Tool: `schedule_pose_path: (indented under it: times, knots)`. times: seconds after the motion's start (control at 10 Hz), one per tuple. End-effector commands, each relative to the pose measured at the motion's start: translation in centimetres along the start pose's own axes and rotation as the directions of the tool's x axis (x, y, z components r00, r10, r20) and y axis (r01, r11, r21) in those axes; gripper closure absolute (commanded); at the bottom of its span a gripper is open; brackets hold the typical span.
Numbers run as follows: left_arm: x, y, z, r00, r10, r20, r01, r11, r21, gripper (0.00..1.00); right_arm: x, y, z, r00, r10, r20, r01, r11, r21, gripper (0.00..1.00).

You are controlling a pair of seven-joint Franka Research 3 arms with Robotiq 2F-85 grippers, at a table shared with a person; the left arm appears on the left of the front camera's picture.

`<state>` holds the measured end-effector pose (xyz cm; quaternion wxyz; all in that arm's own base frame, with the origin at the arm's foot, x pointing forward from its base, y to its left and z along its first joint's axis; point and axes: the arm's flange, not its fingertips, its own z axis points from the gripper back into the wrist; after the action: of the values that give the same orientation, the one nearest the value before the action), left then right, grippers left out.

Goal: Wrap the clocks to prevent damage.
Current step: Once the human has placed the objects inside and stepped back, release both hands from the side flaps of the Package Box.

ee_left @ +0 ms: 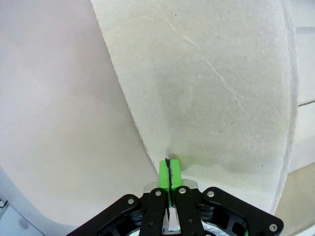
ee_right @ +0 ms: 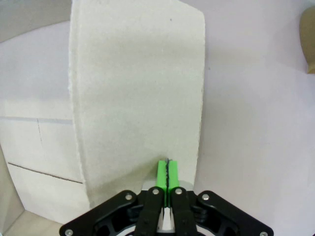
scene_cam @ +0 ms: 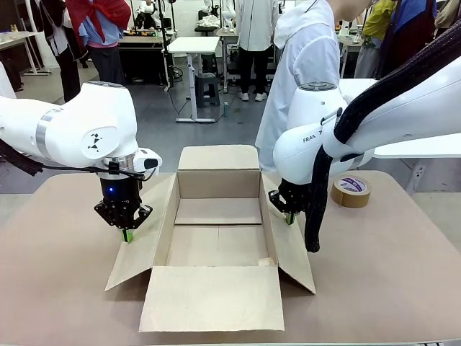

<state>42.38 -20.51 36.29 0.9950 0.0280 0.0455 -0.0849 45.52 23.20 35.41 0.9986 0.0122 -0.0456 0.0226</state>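
Front view has the worktop (scene_cam: 57,288) carrying an open cardboard box (scene_cam: 216,184), its floor bare with the clocks not yet inside, while the left end effector (scene_cam: 127,232) and right end effector (scene_cam: 290,216), both pinched shut on nothing, set their tips on its side flaps (scene_cam: 140,245), seemingly to pin them outward for loading.

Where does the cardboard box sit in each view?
Front view: cardboard box open at centre, flaps spread.
Left wrist view: its left flap, upper right, above the shut left gripper.
Right wrist view: its right flap, centre, above the shut right gripper.
Shared landmark: the table around it.
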Motion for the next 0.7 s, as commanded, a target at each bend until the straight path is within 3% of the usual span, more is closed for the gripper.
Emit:
schedule_pose_path:
  times: [0.0, 0.6]
  knots:
    - [-0.04, 0.07, 0.02, 1.000, -0.003, 0.005, 0.003, 1.000, 0.006, 0.99, -0.27, 0.10, -0.10, 1.000, -0.002, 0.000, 0.002, 1.000, -0.001, 0.99]
    - [-0.04, 0.07, 0.02, 1.000, -0.003, 0.005, 0.003, 1.000, 0.006, 0.99, -0.27, 0.10, -0.10, 1.000, -0.002, 0.000, 0.002, 1.000, -0.001, 0.99]
